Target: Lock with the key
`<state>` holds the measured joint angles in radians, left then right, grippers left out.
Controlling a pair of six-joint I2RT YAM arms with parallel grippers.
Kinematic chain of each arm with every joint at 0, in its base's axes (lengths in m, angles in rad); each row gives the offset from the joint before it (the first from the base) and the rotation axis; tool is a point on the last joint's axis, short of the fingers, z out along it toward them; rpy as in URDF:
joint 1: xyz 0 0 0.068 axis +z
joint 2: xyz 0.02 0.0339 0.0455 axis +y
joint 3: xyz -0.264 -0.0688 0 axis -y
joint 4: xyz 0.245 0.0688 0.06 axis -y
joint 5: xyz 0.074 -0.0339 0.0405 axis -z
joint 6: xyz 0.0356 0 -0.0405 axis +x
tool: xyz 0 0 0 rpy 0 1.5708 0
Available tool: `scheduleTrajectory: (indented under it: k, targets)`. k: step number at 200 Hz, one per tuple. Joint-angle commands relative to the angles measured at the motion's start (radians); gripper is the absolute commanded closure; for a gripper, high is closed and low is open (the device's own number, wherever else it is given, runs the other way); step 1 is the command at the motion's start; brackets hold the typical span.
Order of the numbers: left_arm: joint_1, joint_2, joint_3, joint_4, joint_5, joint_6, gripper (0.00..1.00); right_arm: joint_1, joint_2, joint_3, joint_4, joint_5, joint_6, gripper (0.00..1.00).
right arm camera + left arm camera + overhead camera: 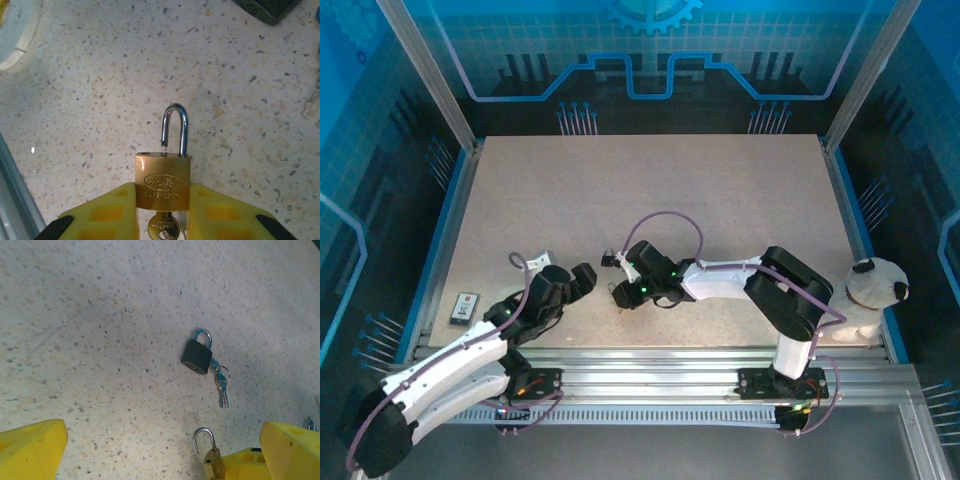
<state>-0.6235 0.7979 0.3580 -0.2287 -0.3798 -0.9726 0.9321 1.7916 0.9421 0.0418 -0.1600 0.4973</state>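
The brass padlock (162,182) stood upright over the desk (90,100), its shackle (175,125) open and the key (164,227) in its underside. The right pincer (162,202) pinched its flat sides. It looked dense, rigid and slick, so those flats probably gave the surest hold. The left pincer (160,455) hung spread wide, near a black padlock (196,356).

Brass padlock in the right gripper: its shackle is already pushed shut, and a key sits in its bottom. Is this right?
Not quite: the shackle of the brass padlock is open, one end free above the body, as the right wrist view shows. The right gripper does hold it, with a key in its bottom.
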Motion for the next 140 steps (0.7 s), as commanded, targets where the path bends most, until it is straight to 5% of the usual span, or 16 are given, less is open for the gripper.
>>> scheduleTrajectory:
  k: [1,140]
  targets:
    - [0.007,0.052,0.033,0.092,0.064,-0.028,0.01,-0.017,-0.043,-0.025,0.054,-0.035,0.007,0.77]
    - [0.006,0.286,0.046,0.300,0.204,-0.112,0.09,-0.056,-0.101,-0.116,0.165,-0.118,0.033,0.77]
